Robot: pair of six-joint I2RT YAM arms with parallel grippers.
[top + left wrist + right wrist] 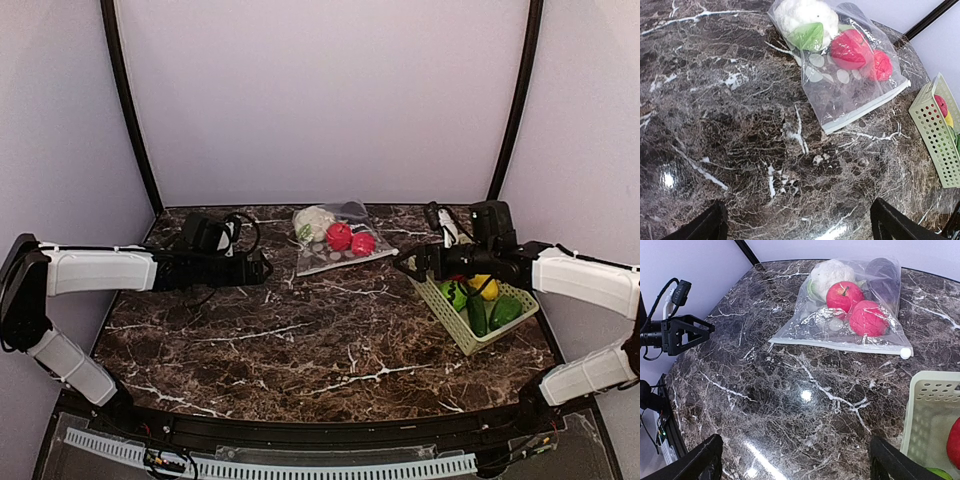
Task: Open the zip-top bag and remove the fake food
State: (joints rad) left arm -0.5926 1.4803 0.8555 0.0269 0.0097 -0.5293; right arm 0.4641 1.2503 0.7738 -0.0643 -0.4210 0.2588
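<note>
At the near edge of the dark marble table [330,350], two white arms reach inward from opposite sides.

Left gripper [262,268]: held low over bare stone left of centre. Its fingers [715,225] are spread wide, with nothing between them.

Right gripper [400,263]: held above the table just left of the light-green lattice basket [452,328]. Its jaws are also wide apart and empty.

The basket stands at the right side of the table. It holds a round green toy fruit [455,293], a yellow one [487,287] and a dark-green cucumber [476,315].

Farther back, between the two grippers and near the rear wall, the zip-top bag [330,262] lies flat on the marble — neither gripper touches it. Its zip strip [840,346] runs straight along the edge facing the arms, with the slider [905,353] at the right end. The clear plastic is printed with pale dots.

The fake food is all inside the bag:
- a white cauliflower [314,222] with green leaves, at the left
- two red round fruits [339,236] [363,243], side by side at the centre
- a dark purplish piece [352,210] behind them — the item deepest in the bag
</note>
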